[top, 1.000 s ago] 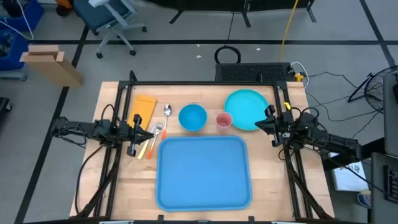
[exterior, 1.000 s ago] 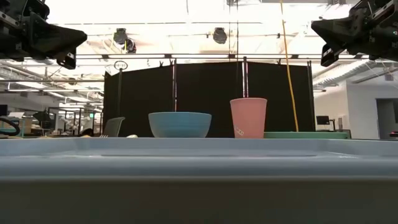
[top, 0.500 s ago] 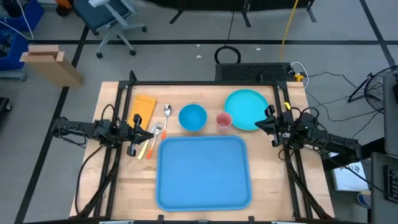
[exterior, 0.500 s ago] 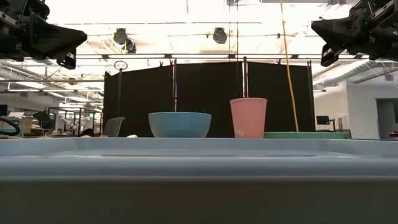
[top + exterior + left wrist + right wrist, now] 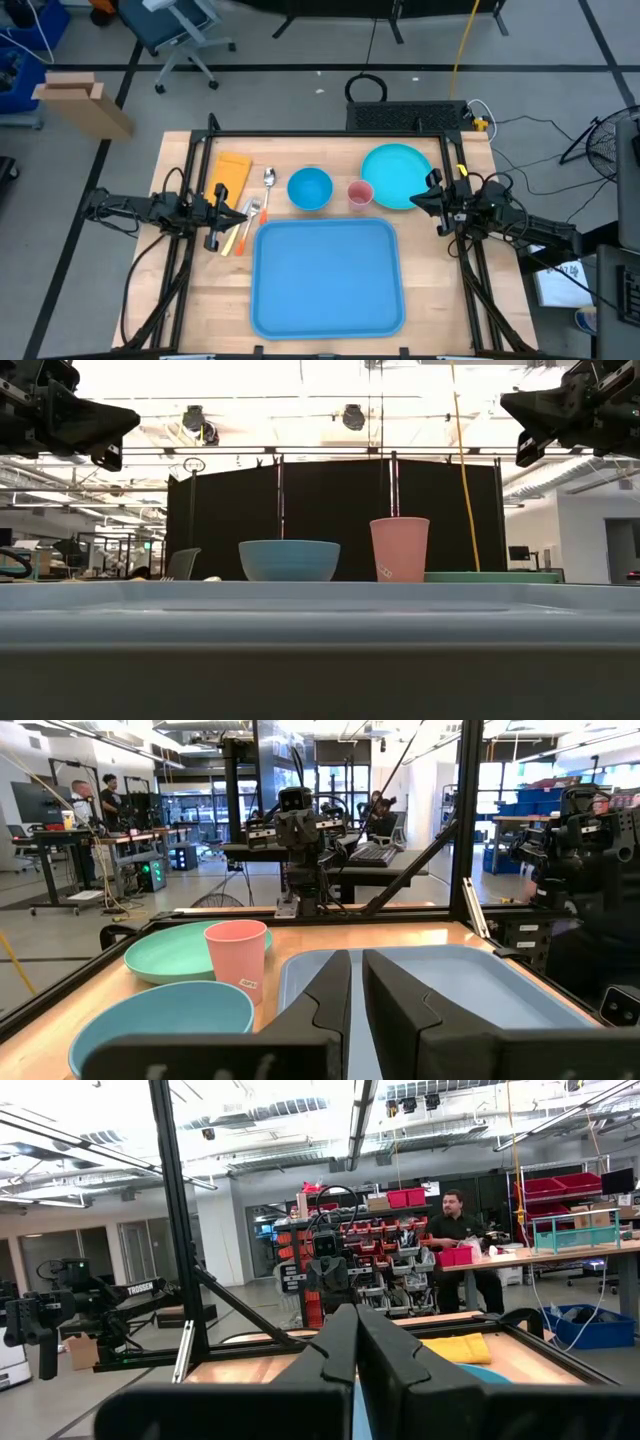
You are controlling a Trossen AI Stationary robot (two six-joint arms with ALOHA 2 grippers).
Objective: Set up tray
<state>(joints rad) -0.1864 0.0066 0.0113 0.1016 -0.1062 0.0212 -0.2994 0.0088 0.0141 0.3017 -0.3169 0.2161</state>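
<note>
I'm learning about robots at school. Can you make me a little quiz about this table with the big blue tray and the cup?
1. True or false: the tray has nothing on it.
2. Which sits between the blue bowl and the turquoise plate? A) the spoon B) the pink cup C) the yellow napkin
3. Fill in: the left gripper and the right gripper both have their fingers ____.

Key
1. True: the tray is bare.
2. B: the pink cup stands between them; the spoon and yellow napkin lie left of the bowl.
3. Shut, neither holding anything.
</note>
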